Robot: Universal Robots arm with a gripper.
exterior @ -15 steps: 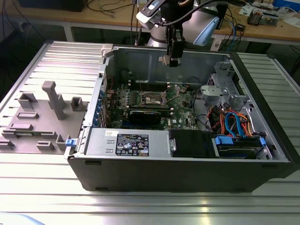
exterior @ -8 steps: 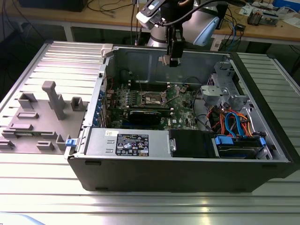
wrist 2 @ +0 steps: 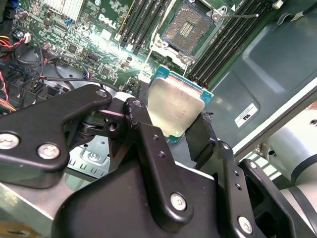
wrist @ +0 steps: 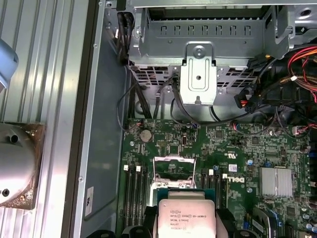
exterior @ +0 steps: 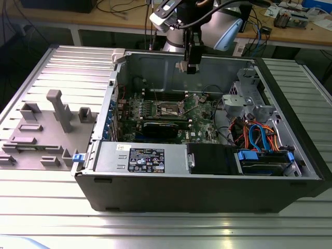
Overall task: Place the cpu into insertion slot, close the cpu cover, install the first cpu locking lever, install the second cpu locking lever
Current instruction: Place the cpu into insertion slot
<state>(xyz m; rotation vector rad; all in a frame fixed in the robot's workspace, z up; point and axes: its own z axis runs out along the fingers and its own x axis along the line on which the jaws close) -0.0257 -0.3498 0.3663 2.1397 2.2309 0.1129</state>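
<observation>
The black two-fingered gripper (wrist 2: 173, 119) has its jaws clamped on opposite edges of the small flat square cpu with the dull silver-grey metal top (wrist 2: 176, 106). It holds the chip in the air, apart from the green circuit board (exterior: 199, 111) that lies in the open grey metal computer case (exterior: 207, 192). Below, the small square dark insertion slot with a silver rim (wrist 2: 190, 29) lies bare, its contact field exposed. Nothing sits between it and the chip. Long narrow black memory slots (wrist 2: 225, 42) run just beside the slot, and a thin wire lever (wrist 2: 242, 16) angles out next to it.

In the exterior view the gripper (exterior: 189, 65) hangs in front of the case's far wall, and a long black rectangular card (exterior: 163, 127) lies across the board near the slot (exterior: 168, 108). A grey plastic fixture with upright posts (exterior: 52, 124) stands on the ribbed metal table (exterior: 155, 228) at the exterior view's left. Blue and orange cables (exterior: 259, 137) bunch inside the case at the exterior view's right.

In the first wrist view the chip (wrist: 185, 215) hides most of the slot. The thin square silver cpu cover frame (wrist: 173, 171) stands raised beside it, and beyond the board sit a silver metal drive cage (wrist: 198, 49) and tangled black cables (wrist: 267, 87).
</observation>
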